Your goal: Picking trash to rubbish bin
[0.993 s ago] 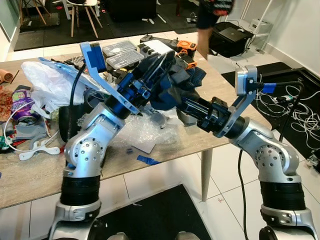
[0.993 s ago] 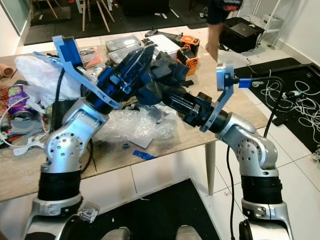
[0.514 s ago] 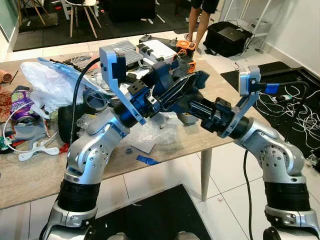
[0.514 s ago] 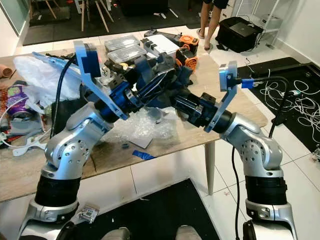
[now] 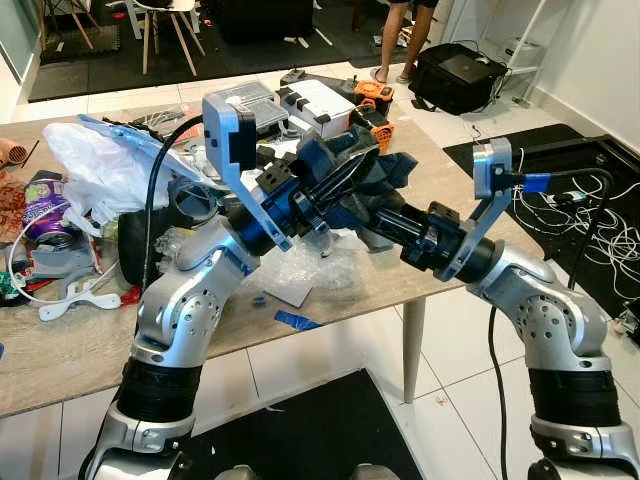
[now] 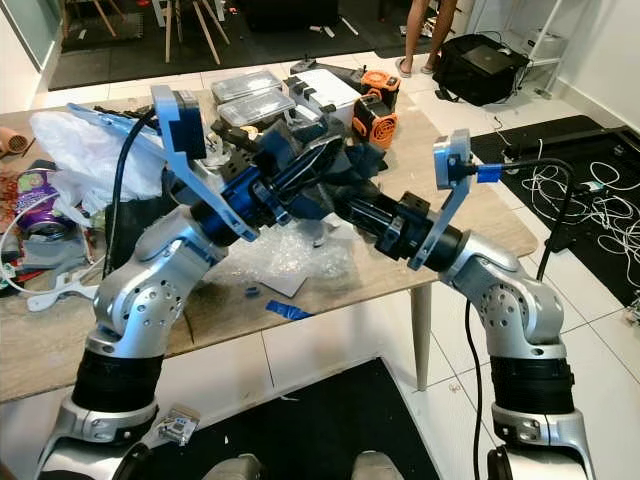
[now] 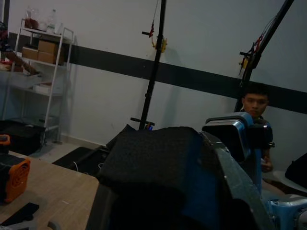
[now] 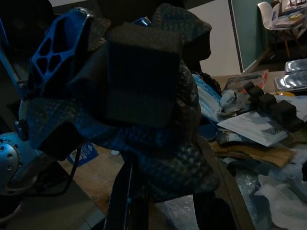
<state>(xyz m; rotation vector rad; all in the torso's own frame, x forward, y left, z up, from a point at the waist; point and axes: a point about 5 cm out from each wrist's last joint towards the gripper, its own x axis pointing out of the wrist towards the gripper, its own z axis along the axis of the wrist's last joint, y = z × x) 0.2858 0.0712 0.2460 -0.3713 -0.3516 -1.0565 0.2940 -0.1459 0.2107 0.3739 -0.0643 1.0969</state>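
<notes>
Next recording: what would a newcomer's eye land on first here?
First, both arms meeting above the cluttered wooden table: the left gripper and right gripper converge on a dark blue foam bundle held up in mid-air. Below it, crumpled bubble wrap lies near the table's front edge, with a white plastic bag at the left. A person's legs stand on the floor behind.
</notes>
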